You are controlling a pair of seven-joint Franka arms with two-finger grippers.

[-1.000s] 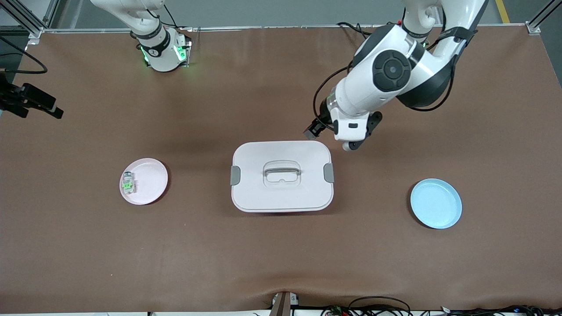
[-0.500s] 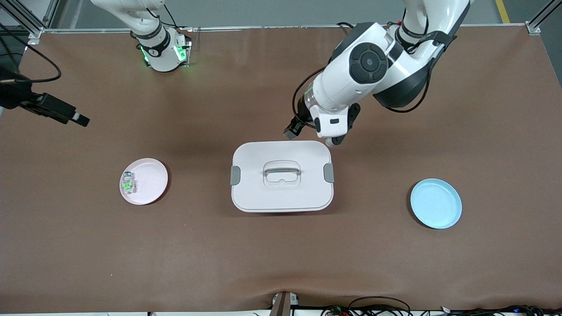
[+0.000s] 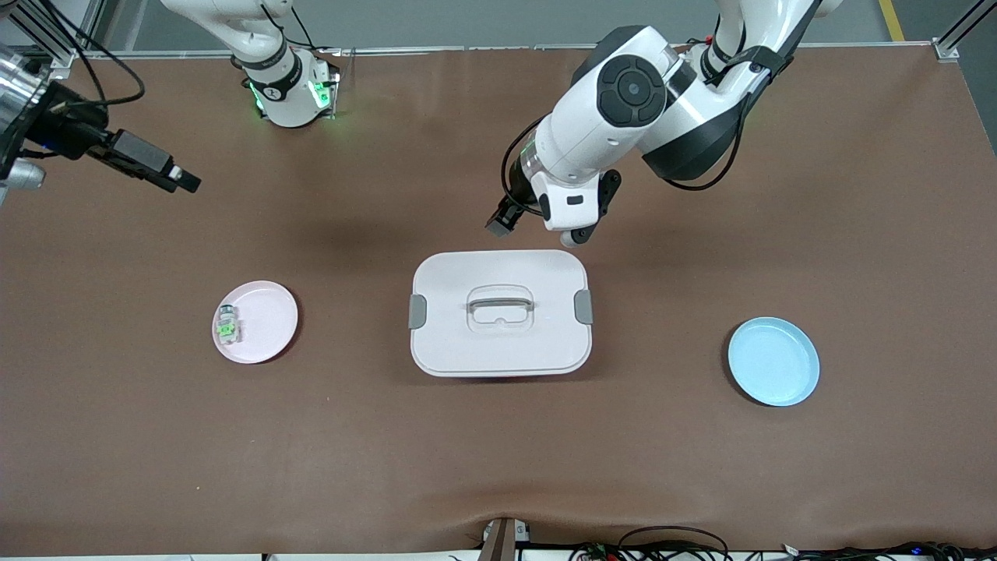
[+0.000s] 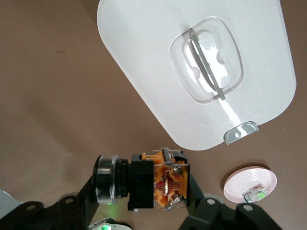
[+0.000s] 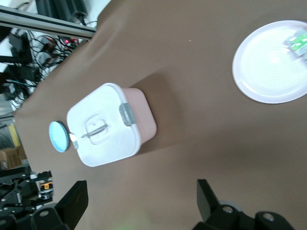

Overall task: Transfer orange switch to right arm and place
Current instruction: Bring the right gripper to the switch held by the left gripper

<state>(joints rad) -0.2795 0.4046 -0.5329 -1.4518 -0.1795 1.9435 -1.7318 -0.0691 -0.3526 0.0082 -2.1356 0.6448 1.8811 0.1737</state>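
My left gripper [image 3: 505, 220] is shut on the orange switch [image 4: 158, 184], a black block with an orange face and a silver ring. It holds the switch in the air, over the table just beside the white box's [image 3: 499, 312] edge that faces the robots. The switch also shows small in the right wrist view [image 5: 44, 187]. My right gripper [image 3: 184, 181] is open and empty, up over the right arm's end of the table; in its own view [image 5: 139, 201] its fingers [image 5: 73, 201] stand wide apart over bare table.
The white lidded box [image 4: 192, 72] with a handle stands mid-table. A pink plate [image 3: 269, 321] holding a clear, green-topped switch [image 3: 227, 326] lies toward the right arm's end. A blue plate [image 3: 773, 361] lies toward the left arm's end.
My left arm has carried the orange switch toward the right arm's end, along the box's edge. My right gripper has come in from the table's end toward the middle.
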